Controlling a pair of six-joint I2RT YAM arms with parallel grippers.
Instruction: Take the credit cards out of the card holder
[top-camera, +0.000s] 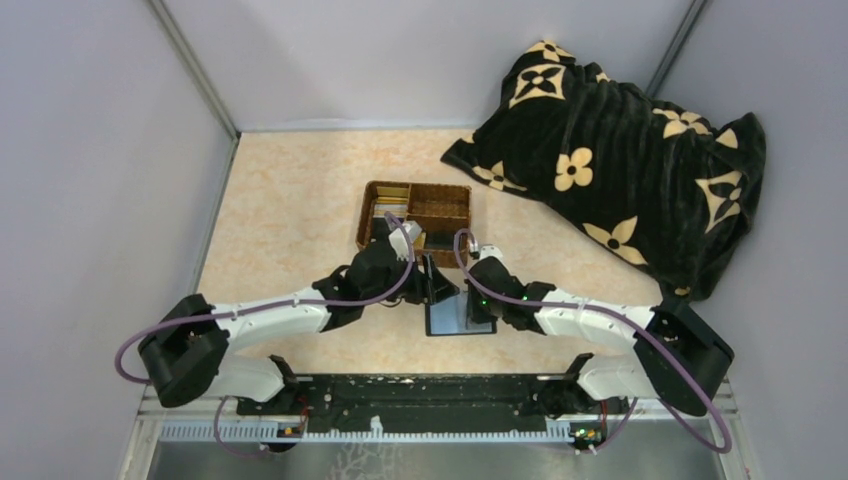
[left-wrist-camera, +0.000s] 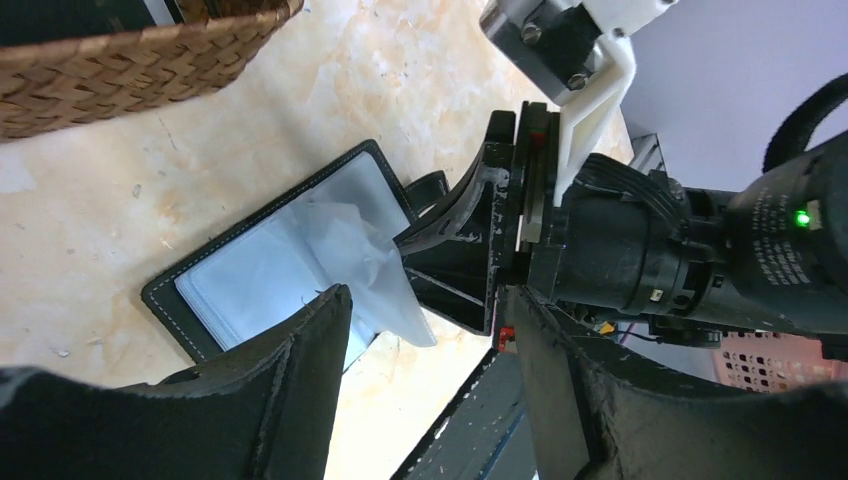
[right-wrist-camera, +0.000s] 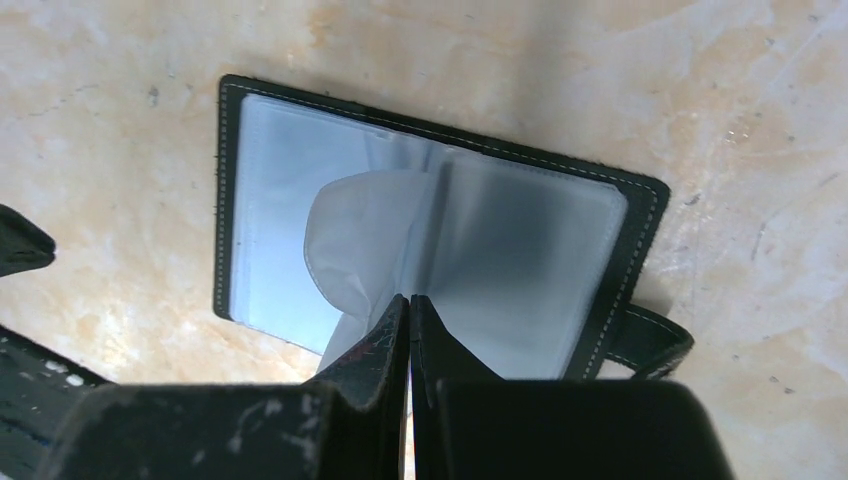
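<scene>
We are holding the left gripper (left-wrist-camera: 428, 298) low over the marbled table (left-wrist-camera: 420, 60) with its jaws standing well apart and gripping nothing. The brown wicker tray (left-wrist-camera: 120, 70) is sitting beyond its left finger, apart from everything else.

The black card holder (left-wrist-camera: 200, 270) is lying spread open and flat on the table, just ahead of the left gripper's left fingertip and outside the gap between its jaws. Its grey inside is facing up, and its closing strap (right-wrist-camera: 650, 340) is sticking out at one edge.

We are keeping the right gripper (right-wrist-camera: 408, 300) directly above the open card holder, its jaws pressed fully together. The tips are meeting a clear plastic sleeve (right-wrist-camera: 360, 230) that is curling up from the fold. We cannot tell whether that sleeve is caught between the tips or only resting against them.
</scene>
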